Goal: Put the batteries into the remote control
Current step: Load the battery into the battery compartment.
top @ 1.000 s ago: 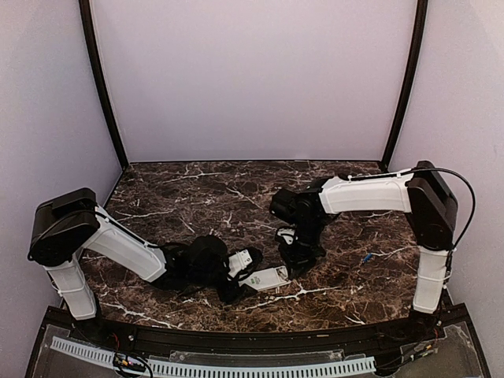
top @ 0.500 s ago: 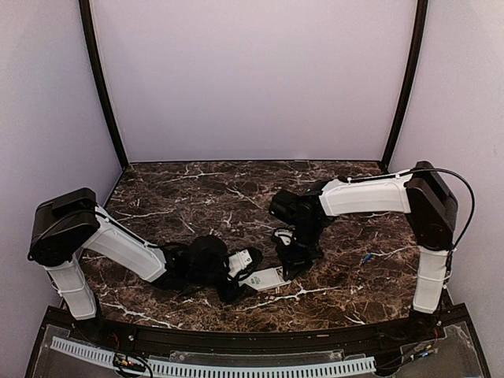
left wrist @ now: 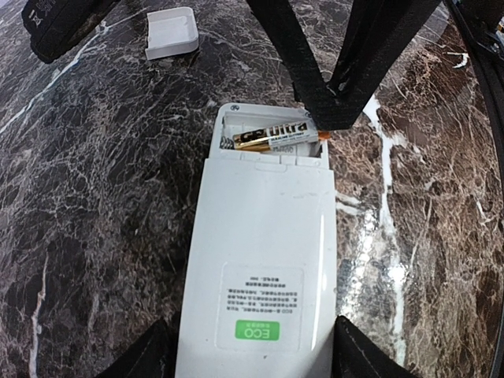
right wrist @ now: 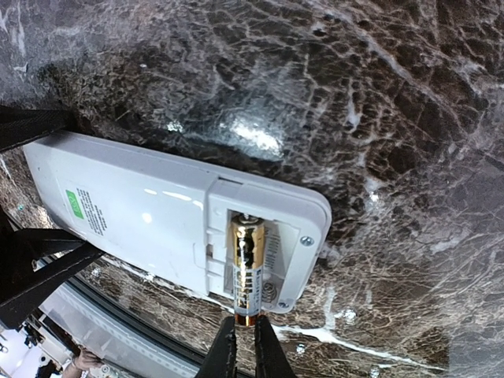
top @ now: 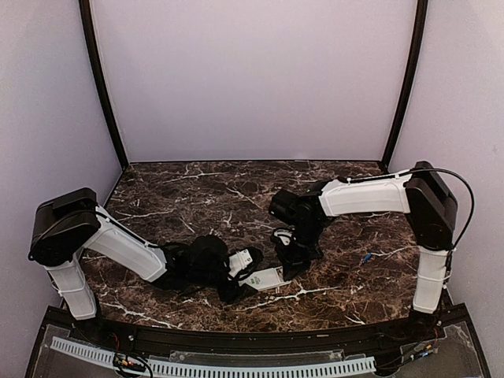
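Note:
The white remote control [left wrist: 264,260] lies face down on the marble, its battery compartment open at the far end; it also shows in the top view [top: 270,277]. My left gripper [left wrist: 252,350] is part open around the remote's near end, one finger on each side. A gold and black battery [right wrist: 250,264] lies slanted in the compartment, one end sticking out over the rim. My right gripper [right wrist: 245,324] is shut on that protruding end. In the top view the right gripper [top: 290,264] is over the remote's far end. A second battery [top: 366,257], with blue on it, lies on the table to the right.
The small flat white square plate [left wrist: 172,33] lies on the marble just beyond the remote. The enclosure walls stand at the back and sides. The table's front rail [top: 236,340] runs close in front of the remote.
My right gripper has shifted slightly left at the remote's end with the battery in it. The left arm and the remote have not moved.

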